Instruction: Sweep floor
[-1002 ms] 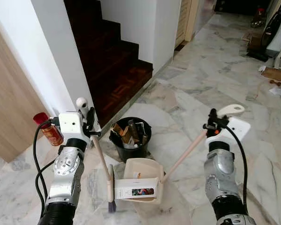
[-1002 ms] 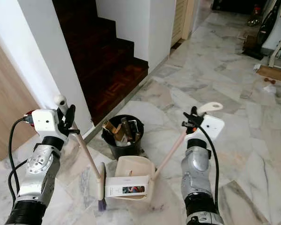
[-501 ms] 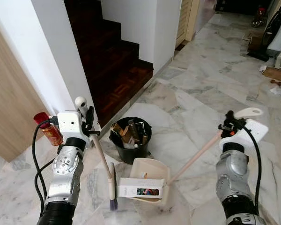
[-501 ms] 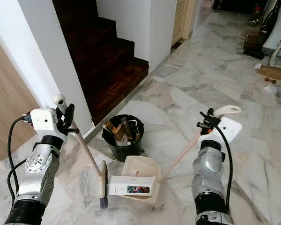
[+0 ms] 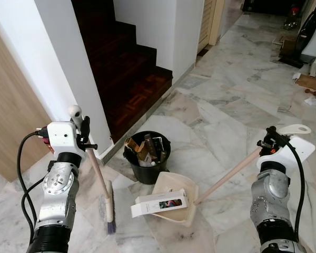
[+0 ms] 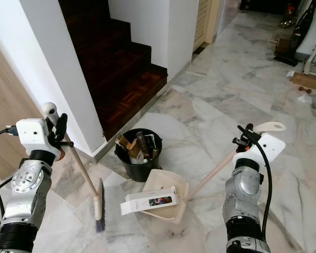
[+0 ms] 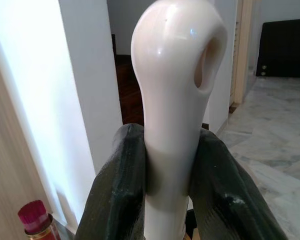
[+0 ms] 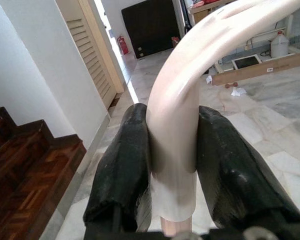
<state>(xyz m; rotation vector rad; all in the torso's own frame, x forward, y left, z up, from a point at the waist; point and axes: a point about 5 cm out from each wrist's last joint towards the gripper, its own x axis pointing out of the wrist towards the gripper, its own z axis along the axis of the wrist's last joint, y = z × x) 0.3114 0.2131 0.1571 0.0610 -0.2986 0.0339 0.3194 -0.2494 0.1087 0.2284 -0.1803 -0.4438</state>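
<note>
My left gripper [image 5: 86, 138] is shut on the top of a cream broom handle [image 7: 172, 100]. The broom slants down to its brush head [image 5: 109, 208] on the marble floor, left of the dustpan and apart from it. My right gripper [image 5: 271, 143] is shut on the curved end of the dustpan's long handle [image 8: 190, 75]. The cream dustpan [image 5: 184, 210] rests on the floor in front of a black bin [image 5: 146, 171]. A white box [image 5: 159, 203] lies across the pan's mouth.
The bin is full of cardboard pieces and other rubbish. A dark wooden staircase [image 5: 131, 79] and a white wall corner [image 5: 68, 68] rise behind it, with a wooden door [image 5: 10, 132] at the left. Cardboard and cleaning gear [image 5: 305, 47] sit far right. A red-capped bottle [image 7: 37, 220] stands beside my left arm.
My left gripper drew the broom leftward, away from the dustpan. My right gripper moved right and the dustpan turned, with the white box now lying slanted on it.
</note>
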